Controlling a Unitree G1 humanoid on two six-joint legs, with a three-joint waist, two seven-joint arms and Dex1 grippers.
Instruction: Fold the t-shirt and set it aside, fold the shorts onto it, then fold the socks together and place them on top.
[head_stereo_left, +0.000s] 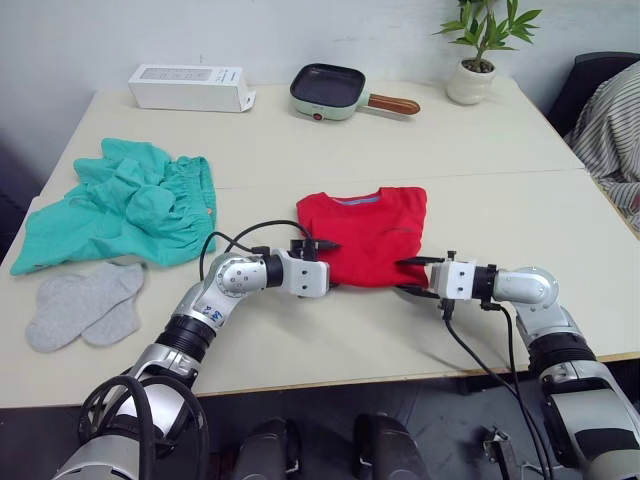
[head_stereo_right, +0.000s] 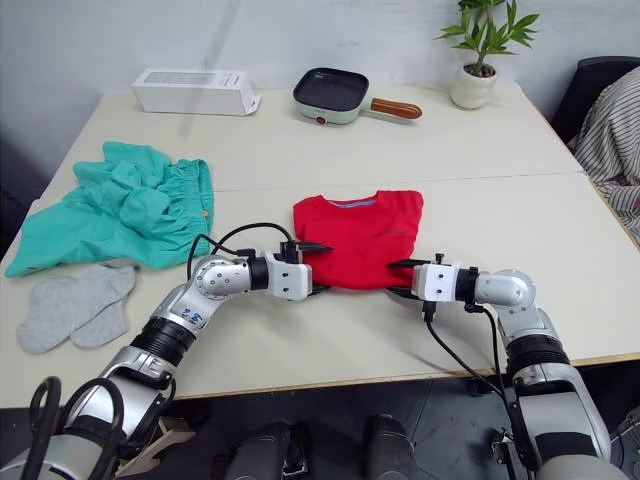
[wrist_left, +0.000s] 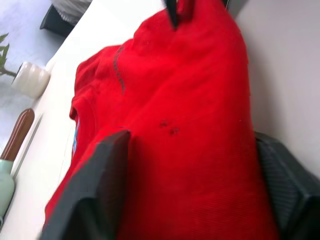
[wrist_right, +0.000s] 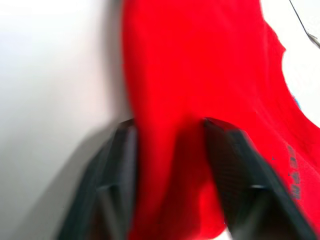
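Note:
The red t-shirt (head_stereo_left: 368, 236) lies folded into a rough square at the table's middle, neckband at its far edge. My left gripper (head_stereo_left: 330, 266) is at the shirt's near left corner, open, and red cloth bulges between its fingers (wrist_left: 95, 195). At the near right corner my right gripper (head_stereo_left: 416, 277) is also open, its fingers (wrist_right: 235, 175) straddling a raised ridge of the shirt. The teal-green shorts (head_stereo_left: 125, 205) sit crumpled at the left of the table. In front of them the two grey socks (head_stereo_left: 85, 303) lie side by side.
Along the table's far edge stand a white box (head_stereo_left: 190, 87), a green pan with a wooden handle (head_stereo_left: 335, 92) and a potted plant (head_stereo_left: 478, 60). A seam (head_stereo_left: 500, 177) crosses the tabletop behind the shirt. Striped cloth (head_stereo_left: 615, 130) hangs at the right.

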